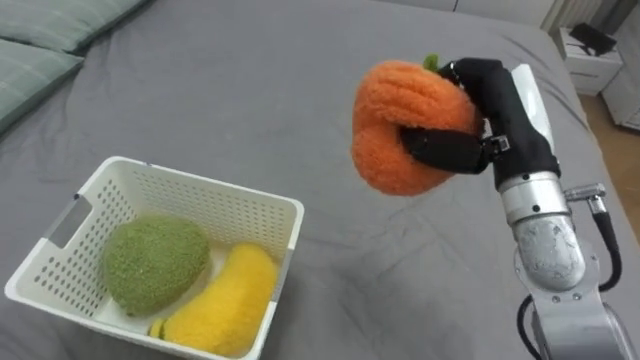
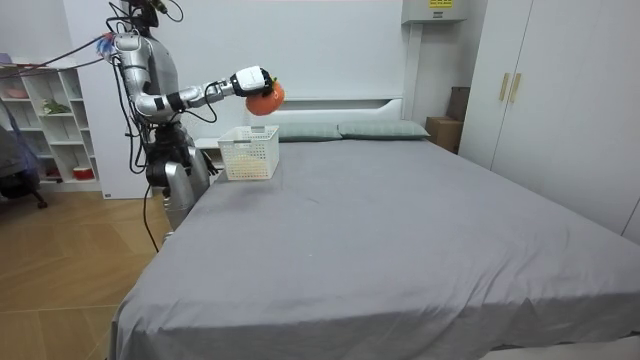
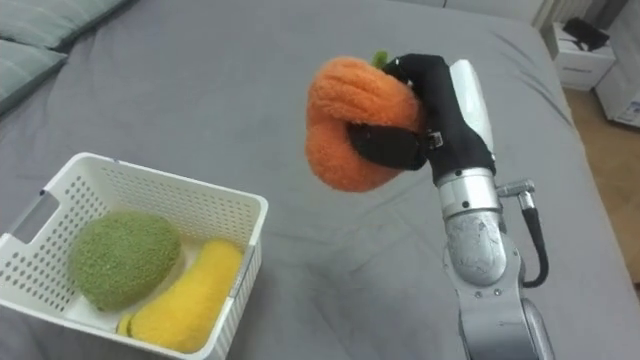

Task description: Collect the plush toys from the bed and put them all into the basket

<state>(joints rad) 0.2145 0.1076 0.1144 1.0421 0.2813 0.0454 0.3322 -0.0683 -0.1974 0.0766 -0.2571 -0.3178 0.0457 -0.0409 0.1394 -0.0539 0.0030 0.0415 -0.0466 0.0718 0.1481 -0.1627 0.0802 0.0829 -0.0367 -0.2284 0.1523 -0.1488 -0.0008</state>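
Right hand clenched round orange plush, perhaps a pumpkin.

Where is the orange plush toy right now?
The orange plush toy is gripped in the right hand, raised above the grey bed, up and right of the white basket in the left eye view.

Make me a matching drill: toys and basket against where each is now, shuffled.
1 orange plush toy
2 green plush toy
3 yellow plush toy
4 white basket

A resting on the grey bed
B in the basket, robot's left side
C gripped in the right hand, above the bed
D in the basket, robot's right side

Pairs: 1-C, 2-B, 3-D, 4-A
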